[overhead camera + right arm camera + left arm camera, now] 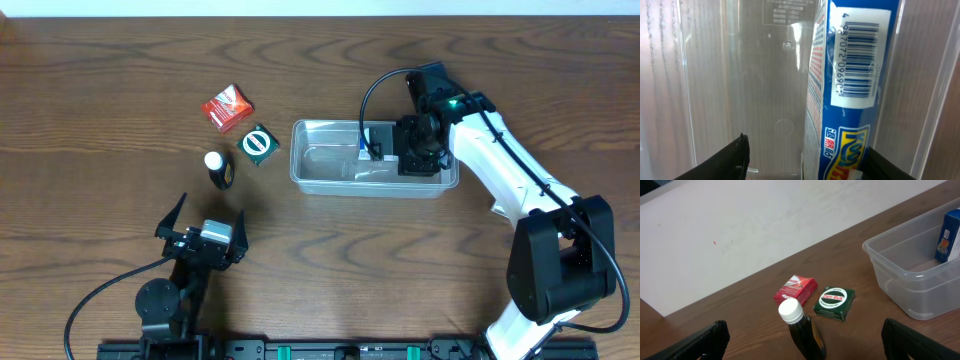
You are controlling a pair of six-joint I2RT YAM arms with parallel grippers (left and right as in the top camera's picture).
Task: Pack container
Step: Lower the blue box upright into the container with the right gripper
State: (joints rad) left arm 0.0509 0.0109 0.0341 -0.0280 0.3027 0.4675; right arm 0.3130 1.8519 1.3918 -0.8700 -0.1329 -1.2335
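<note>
There is one container, one blue packet, one red packet, one green box and one dark bottle with a white cap. Two arms work at the wooden table.

The container is a clear plastic tub, long and rectangular, with rounded corners and a rim around the top. The wood grain shows through its walls and floor. It lies a little right of the middle of the table, with its long side running left to right.

The blue packet stands upright inside the container toward its right end, with a white barcode label on one side. The red packet, green box and bottle sit close together on the table, left of the container. The red packet is farthest back and the bottle is nearest.

The right gripper reaches down into the right end of the container. Its jaws are partly apart with the blue packet between them. One finger stands clear of the packet, so nothing is gripped.

The left gripper sits near the front edge on the left, spread wide and holding nothing.
</note>
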